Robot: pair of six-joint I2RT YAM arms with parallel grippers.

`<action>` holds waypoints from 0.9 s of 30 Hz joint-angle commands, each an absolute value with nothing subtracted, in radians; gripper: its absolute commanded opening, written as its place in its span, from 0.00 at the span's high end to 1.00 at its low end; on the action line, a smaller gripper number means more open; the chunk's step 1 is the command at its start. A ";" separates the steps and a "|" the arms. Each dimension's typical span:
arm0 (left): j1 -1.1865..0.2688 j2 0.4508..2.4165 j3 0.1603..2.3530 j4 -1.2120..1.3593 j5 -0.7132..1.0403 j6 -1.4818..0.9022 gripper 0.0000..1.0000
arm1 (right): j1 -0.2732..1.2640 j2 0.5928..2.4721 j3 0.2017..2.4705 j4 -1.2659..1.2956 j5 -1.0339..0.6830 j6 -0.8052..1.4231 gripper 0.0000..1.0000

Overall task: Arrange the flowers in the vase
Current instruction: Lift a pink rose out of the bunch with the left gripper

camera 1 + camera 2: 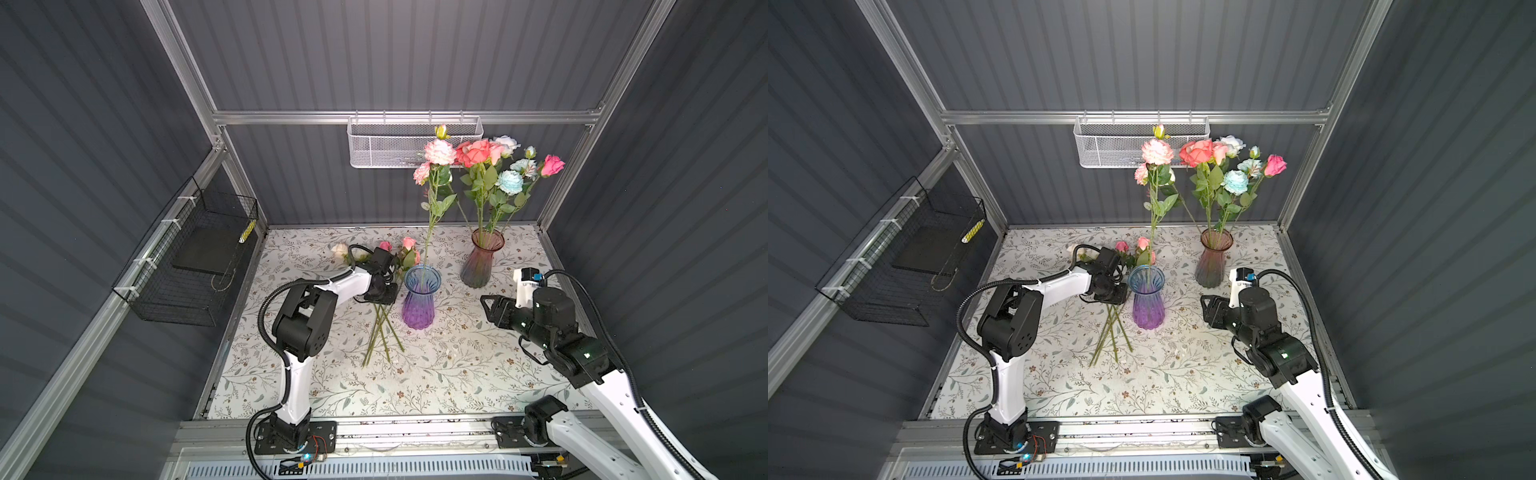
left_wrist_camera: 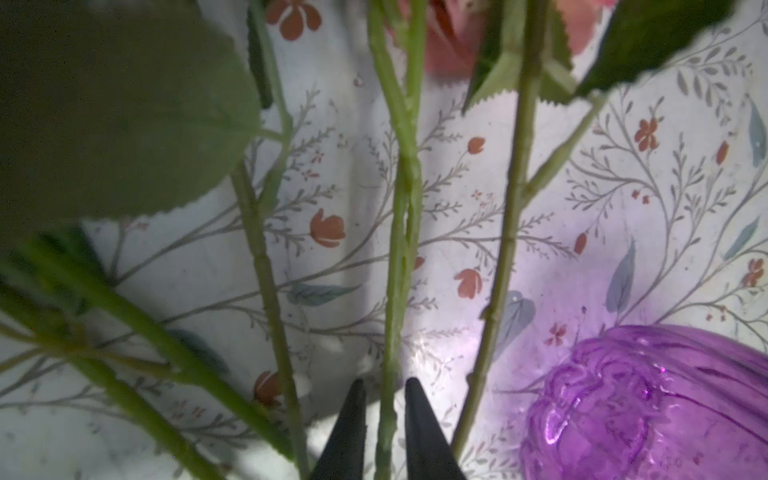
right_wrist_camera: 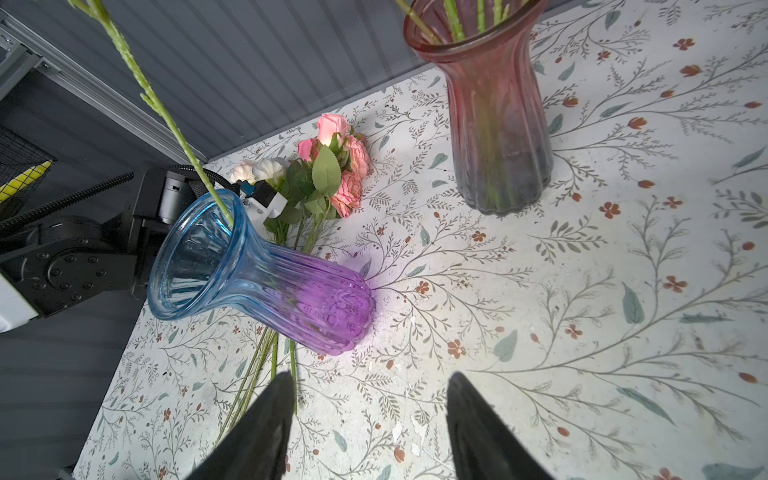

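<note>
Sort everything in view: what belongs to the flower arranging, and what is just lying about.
Job: loose flowers on the table; blue-purple vase; pink vase; flowers already in vases.
Lying about: white mesh basket; black wire basket.

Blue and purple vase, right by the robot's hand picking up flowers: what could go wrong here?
The left gripper straddles one stem in a crossed pile of flowers, so lifting might drag its neighbours along. The blue-purple vase stands close beside that gripper, holding one tall pink flower stalk leaning on its rim; a swinging stem could knock it over.
</note>
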State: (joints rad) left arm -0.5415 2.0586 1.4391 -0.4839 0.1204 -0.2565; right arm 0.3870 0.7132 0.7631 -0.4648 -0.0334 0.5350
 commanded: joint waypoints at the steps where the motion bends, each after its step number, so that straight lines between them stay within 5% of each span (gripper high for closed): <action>1: -0.546 2.074 1.451 -0.471 0.124 -0.255 0.95 | 0.393 0.695 0.752 -0.475 -0.020 0.532 0.39; 27: -0.537 1.458 1.280 -0.377 -0.215 -0.247 1.00 | 0.392 0.694 0.814 -0.469 -0.066 0.515 0.39</action>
